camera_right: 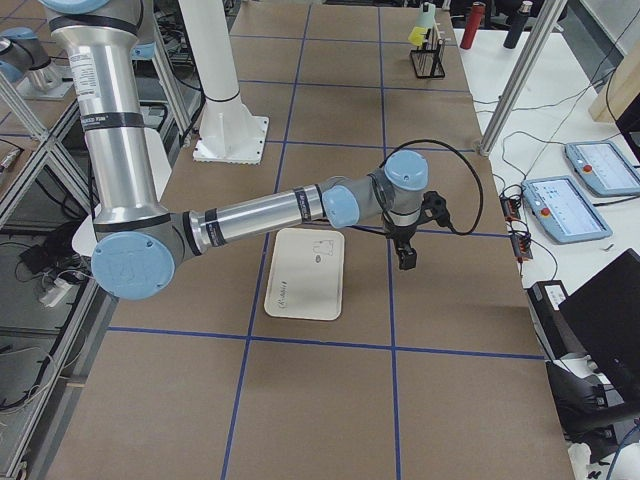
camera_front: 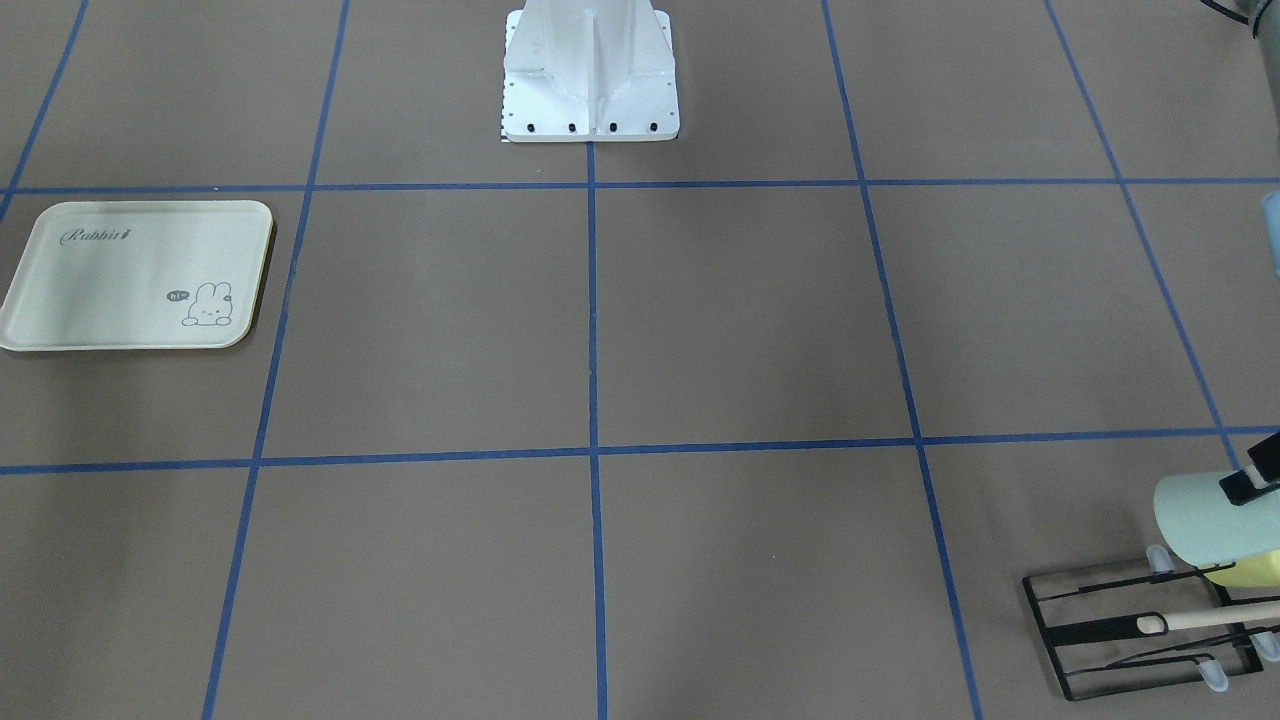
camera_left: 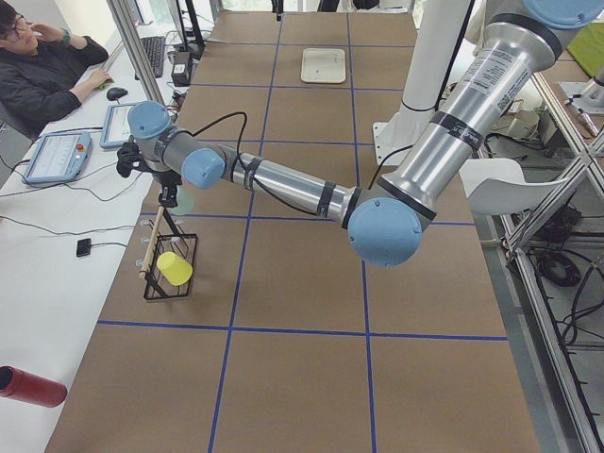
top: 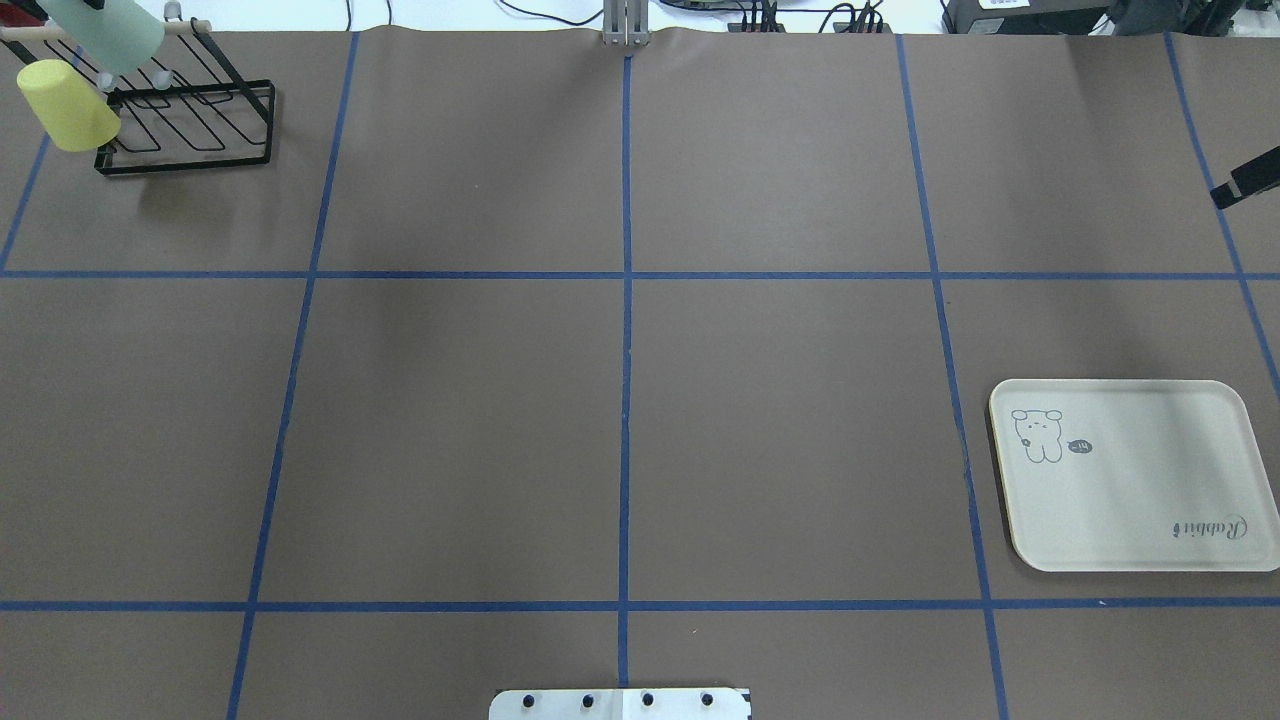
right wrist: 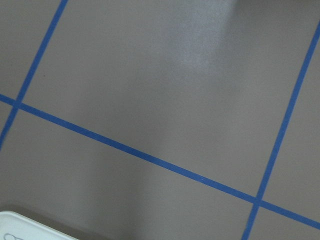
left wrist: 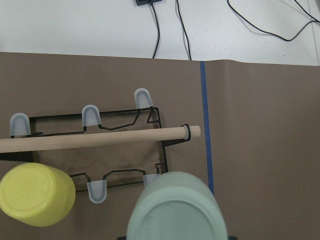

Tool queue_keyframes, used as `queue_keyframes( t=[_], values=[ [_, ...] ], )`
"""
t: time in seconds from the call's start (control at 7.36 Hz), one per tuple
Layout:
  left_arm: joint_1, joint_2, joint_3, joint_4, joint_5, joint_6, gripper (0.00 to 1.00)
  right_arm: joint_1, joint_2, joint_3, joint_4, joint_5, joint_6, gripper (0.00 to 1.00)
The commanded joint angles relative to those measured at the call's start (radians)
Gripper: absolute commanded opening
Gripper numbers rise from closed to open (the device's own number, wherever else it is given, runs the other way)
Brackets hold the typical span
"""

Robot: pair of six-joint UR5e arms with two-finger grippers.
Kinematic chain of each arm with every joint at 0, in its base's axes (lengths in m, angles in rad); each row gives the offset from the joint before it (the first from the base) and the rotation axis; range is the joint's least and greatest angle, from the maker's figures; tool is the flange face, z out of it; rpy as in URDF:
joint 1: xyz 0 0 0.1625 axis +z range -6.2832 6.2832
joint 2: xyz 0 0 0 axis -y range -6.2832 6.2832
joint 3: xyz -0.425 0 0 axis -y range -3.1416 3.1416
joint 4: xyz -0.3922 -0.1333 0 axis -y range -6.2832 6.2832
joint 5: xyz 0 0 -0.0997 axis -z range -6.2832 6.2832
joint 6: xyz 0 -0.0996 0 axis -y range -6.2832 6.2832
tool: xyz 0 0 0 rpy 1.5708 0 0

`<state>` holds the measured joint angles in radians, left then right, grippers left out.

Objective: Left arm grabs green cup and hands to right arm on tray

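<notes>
The pale green cup hangs tilted just above the black wire rack, at the table's far left corner. My left gripper is shut on it; one black finger lies across its wall. In the left wrist view the green cup fills the bottom centre, base toward the camera. The cream tray lies flat on the right side with nothing on it. My right gripper hovers beyond the tray at the right edge; only one dark finger shows, so I cannot tell its state.
A pale yellow cup sits tilted on the rack, beside a wooden dowel. The robot's white base stands at the table's near edge. A person sits at a side desk, where cables and tablets lie.
</notes>
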<state>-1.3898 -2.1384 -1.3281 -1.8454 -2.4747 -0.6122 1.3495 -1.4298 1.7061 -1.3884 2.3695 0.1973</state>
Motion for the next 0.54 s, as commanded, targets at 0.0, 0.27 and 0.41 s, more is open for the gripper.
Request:
queue_keyframes(
  t=[0.0, 0.27, 0.41],
  values=[
    [0.043, 0.000, -0.081, -0.003, -0.004, -0.168, 0.21, -0.093, 0.002, -0.009, 0.225, 0.025, 0.299, 1.00],
    [0.089, 0.005, -0.198, -0.003, -0.004, -0.370, 0.21, -0.125, 0.053, 0.003, 0.320, 0.030, 0.525, 1.00],
    [0.125, 0.005, -0.259, -0.005, -0.004, -0.473, 0.21, -0.138, 0.086, 0.004, 0.375, 0.045, 0.651, 1.00]
  ],
)
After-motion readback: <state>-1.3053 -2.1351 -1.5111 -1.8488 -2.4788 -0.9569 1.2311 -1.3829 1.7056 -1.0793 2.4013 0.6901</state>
